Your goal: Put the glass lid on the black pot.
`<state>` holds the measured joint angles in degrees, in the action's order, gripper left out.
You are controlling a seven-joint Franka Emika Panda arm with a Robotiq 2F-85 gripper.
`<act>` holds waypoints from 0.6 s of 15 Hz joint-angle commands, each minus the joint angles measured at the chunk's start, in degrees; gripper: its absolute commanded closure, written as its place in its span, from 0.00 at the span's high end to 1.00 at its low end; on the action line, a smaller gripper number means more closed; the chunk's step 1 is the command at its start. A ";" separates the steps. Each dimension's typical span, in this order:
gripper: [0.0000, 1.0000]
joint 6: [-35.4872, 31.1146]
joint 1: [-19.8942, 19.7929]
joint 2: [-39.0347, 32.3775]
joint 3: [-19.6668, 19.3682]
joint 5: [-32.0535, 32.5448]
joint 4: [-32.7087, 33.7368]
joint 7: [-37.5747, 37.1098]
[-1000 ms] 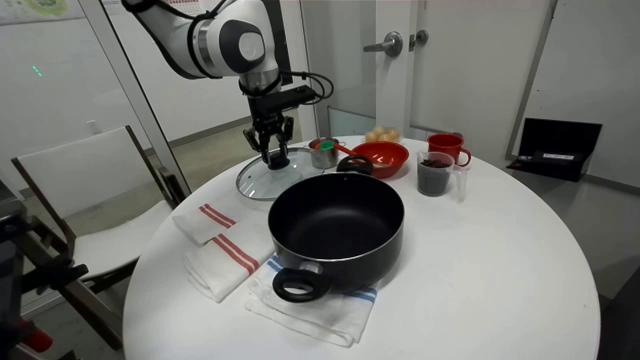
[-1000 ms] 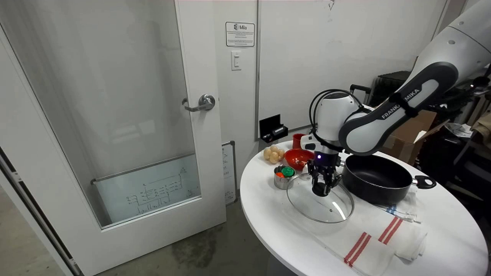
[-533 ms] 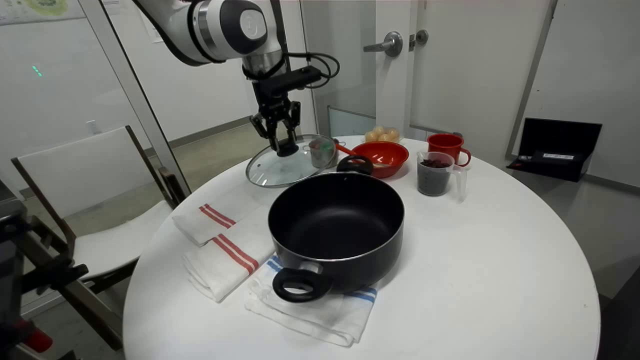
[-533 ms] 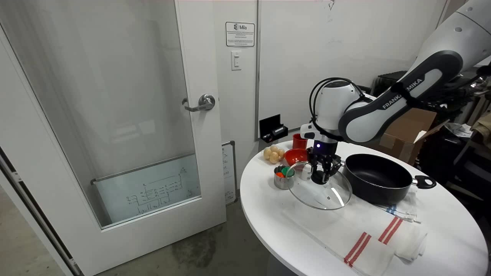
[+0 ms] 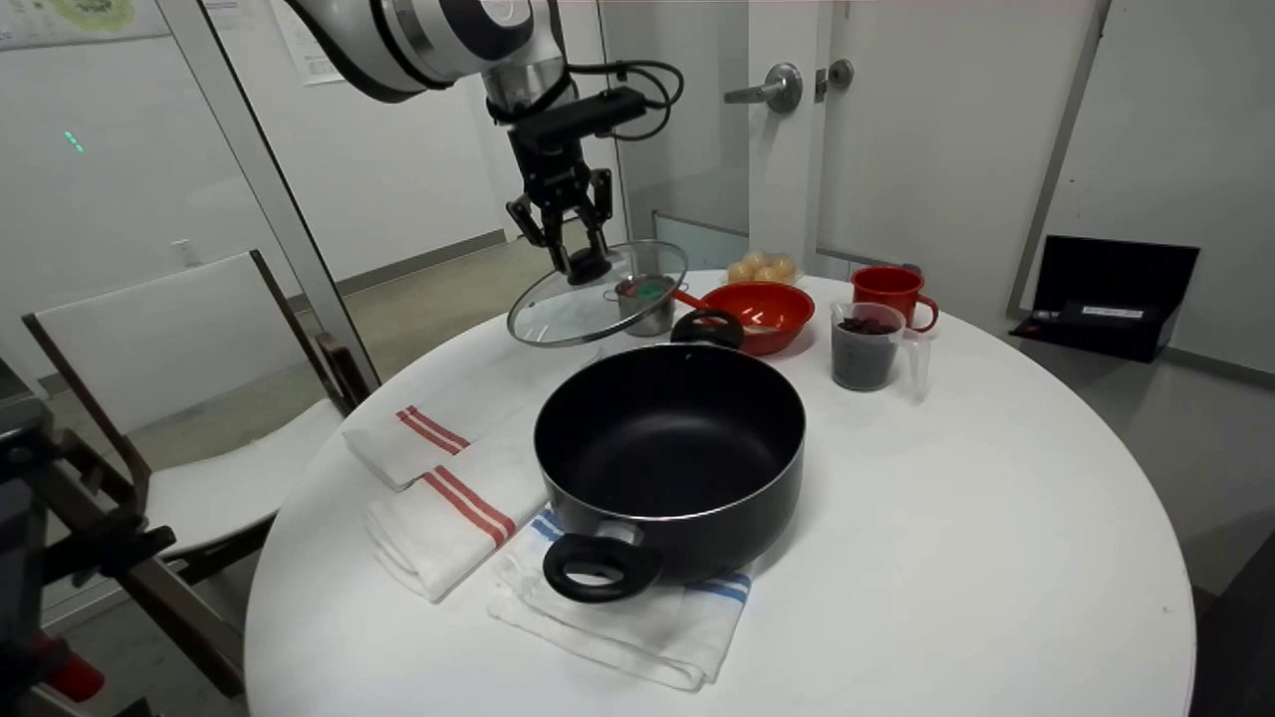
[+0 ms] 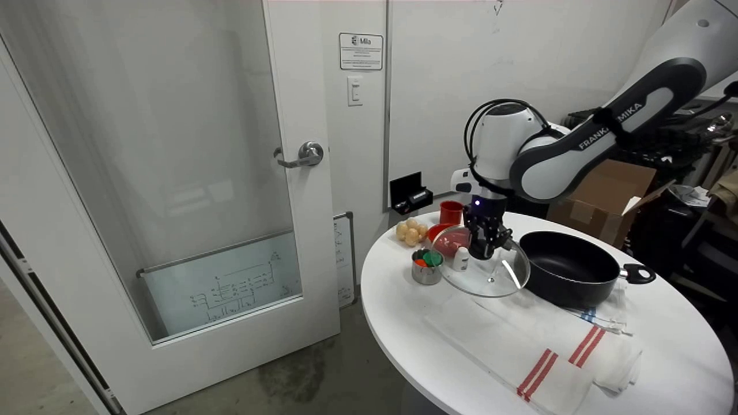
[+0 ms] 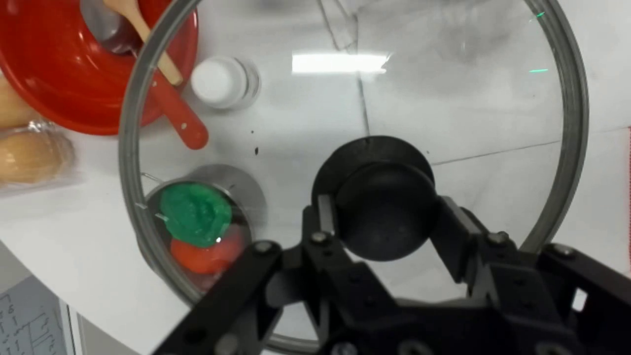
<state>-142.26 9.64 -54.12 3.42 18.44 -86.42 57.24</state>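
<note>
Your hand (image 7: 387, 212) is grasping the glass lid (image 5: 598, 301) by its dark knob (image 5: 589, 266), a finger on either side. The lid hangs clear of the table (image 5: 946, 548); a small white bottle (image 7: 219, 83), part of a metal cup (image 6: 425, 276) and part of the red bowl (image 7: 54, 79) show through the glass in the wrist view. It looks tilted in an exterior view, the edge on the left there lower. The black pot (image 5: 669, 438) sits uncovered on a blue-striped towel (image 5: 637, 629), beside the lid rather than under it. So you seem to be in the lift-and-carry step, with the placing not yet begun. Next, check that the rim rides higher than the pot and its handle (image 5: 729, 325) by the red bowl, a gap that is hard to judge here; then bring the lid across until it is centred over the pot, level it, lower it gently and only then let go of the knob.
</note>
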 commanded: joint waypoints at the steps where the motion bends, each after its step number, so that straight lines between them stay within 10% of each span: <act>1: 0.25 3.24 0.44 2.94 -1.56 1.75 -0.24 -4.59; 9: 0.25 8.18 -3.53 6.24 -1.74 -0.09 -0.08 -10.30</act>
<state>-136.82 7.71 -50.38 1.37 18.45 -86.24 49.42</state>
